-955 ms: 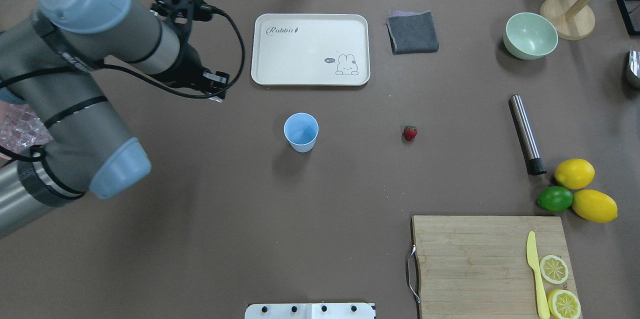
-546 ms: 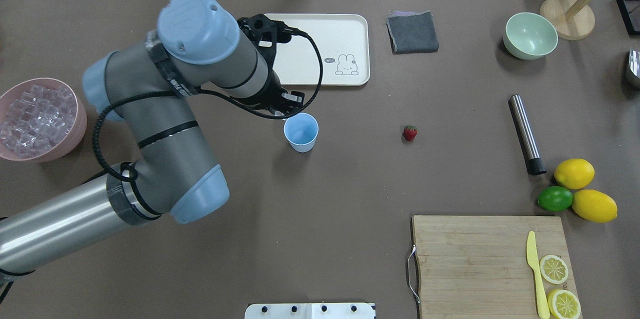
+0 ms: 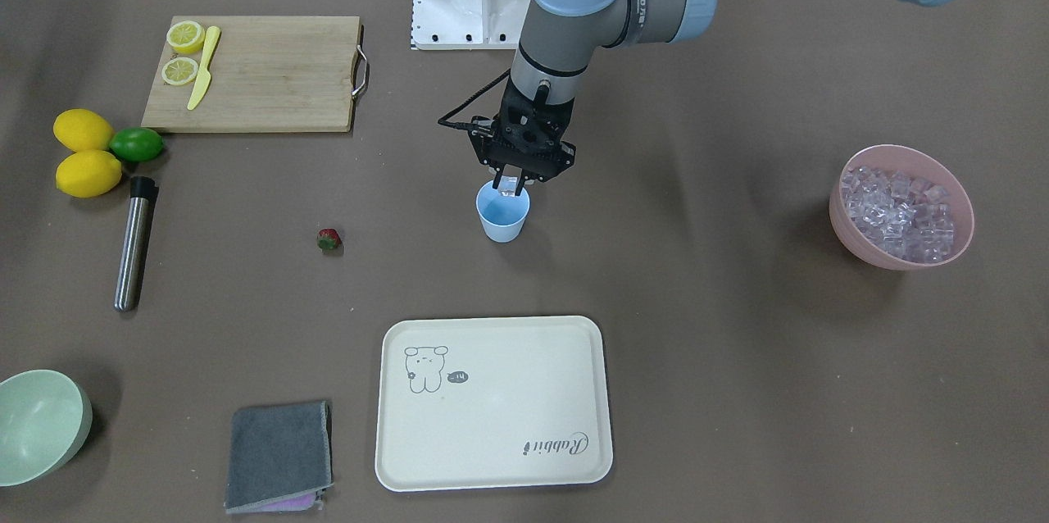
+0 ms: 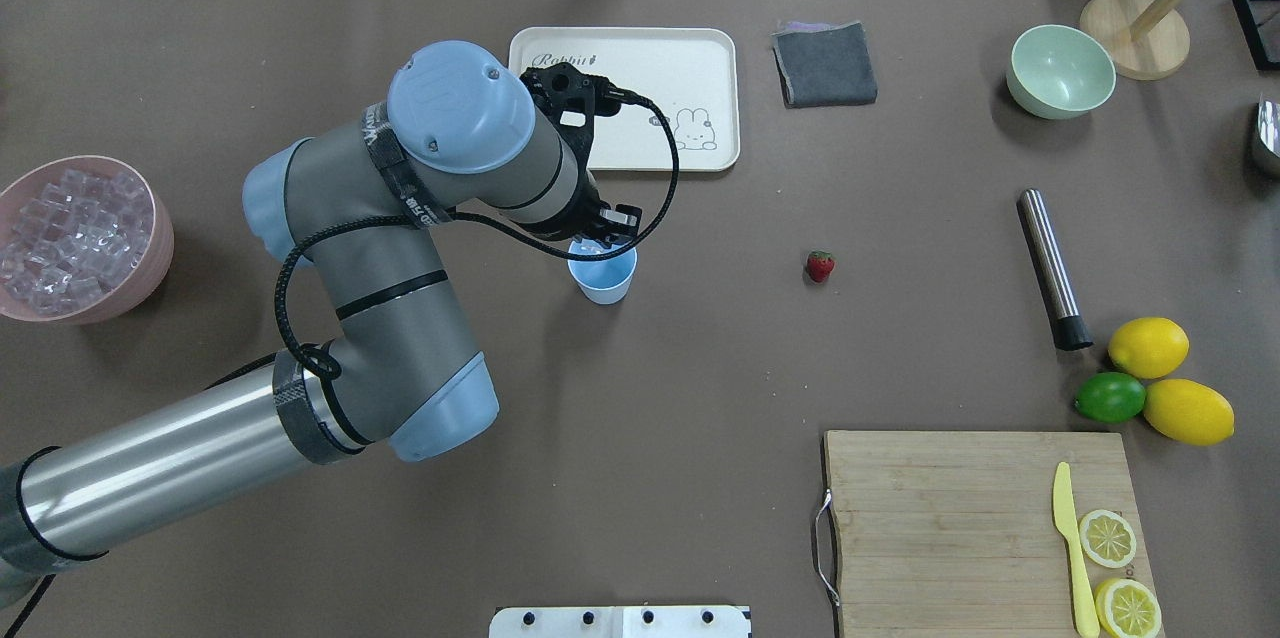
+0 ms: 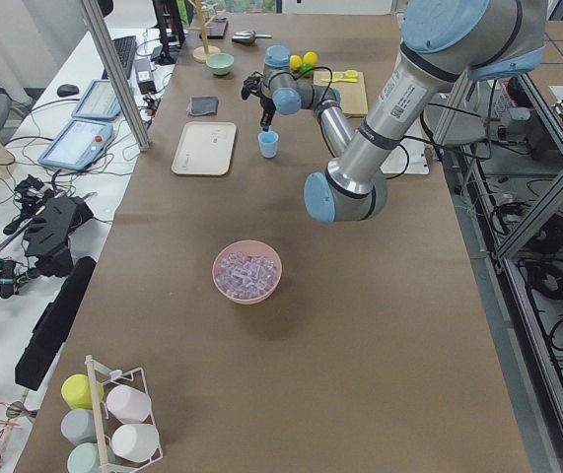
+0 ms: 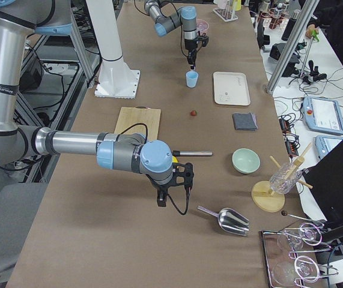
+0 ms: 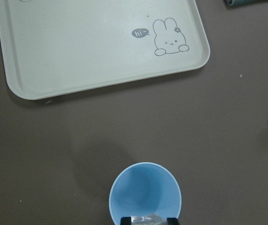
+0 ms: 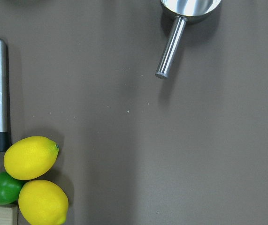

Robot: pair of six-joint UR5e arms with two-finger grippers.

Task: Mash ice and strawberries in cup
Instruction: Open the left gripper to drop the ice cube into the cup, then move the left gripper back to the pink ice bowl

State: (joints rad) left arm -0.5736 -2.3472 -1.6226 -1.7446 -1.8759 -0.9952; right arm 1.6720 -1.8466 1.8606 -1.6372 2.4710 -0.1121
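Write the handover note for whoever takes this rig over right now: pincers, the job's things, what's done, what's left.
Left pincer: shut on one ice cube, poised over the mouth of the cup.
Right pincer: seen only from the side camera; open or shut cannot be told.
Cup looks empty. Remaining ice sits in the pink bowl; strawberry lies on the table, apart from the cup.
Done: one cube picked up. Left: drop it, add the strawberry, mash.
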